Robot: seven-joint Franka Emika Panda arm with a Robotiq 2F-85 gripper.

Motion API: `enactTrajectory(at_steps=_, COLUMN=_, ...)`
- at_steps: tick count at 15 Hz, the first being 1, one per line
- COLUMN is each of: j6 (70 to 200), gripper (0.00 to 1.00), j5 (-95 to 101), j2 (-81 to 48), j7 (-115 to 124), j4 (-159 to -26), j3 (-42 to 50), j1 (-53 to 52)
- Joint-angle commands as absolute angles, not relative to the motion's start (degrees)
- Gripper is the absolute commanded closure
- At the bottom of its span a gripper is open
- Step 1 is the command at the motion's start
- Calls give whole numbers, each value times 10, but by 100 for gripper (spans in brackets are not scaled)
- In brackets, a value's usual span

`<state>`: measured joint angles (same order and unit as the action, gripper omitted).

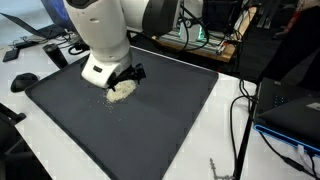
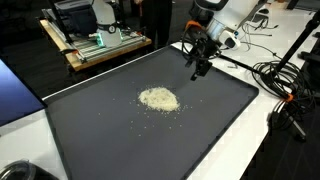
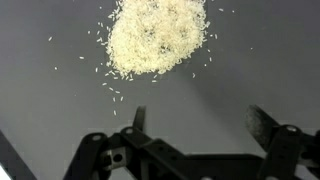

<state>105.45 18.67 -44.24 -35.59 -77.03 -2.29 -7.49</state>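
Hovering above the black mat point(image 2: 100, 130), your gripper point(image 3: 200, 120) holds nothing, fingers spread wide. The rice pile point(image 3: 158, 38) lies near the mat's middle, loose grains scattered round it; you'd best centre over it and descend slowly.

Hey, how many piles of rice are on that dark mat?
1. One rice pile lies near the middle of the dark mat, ahead of the open jaws in the wrist view, with loose grains scattered around it. The whole mat shows, so none seems hidden.
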Motion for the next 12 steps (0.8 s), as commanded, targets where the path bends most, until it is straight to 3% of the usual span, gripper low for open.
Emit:
enactTrajectory(at_steps=1, j6=1072, gripper=0, j5=220, j2=-420, j7=-272, j4=-816, j3=-17, j1=-93)
enactTrajectory(at_steps=12, j6=1243, gripper=0, j5=255, j2=-281, j7=-85, j4=-1058, j3=-20, j1=-95)
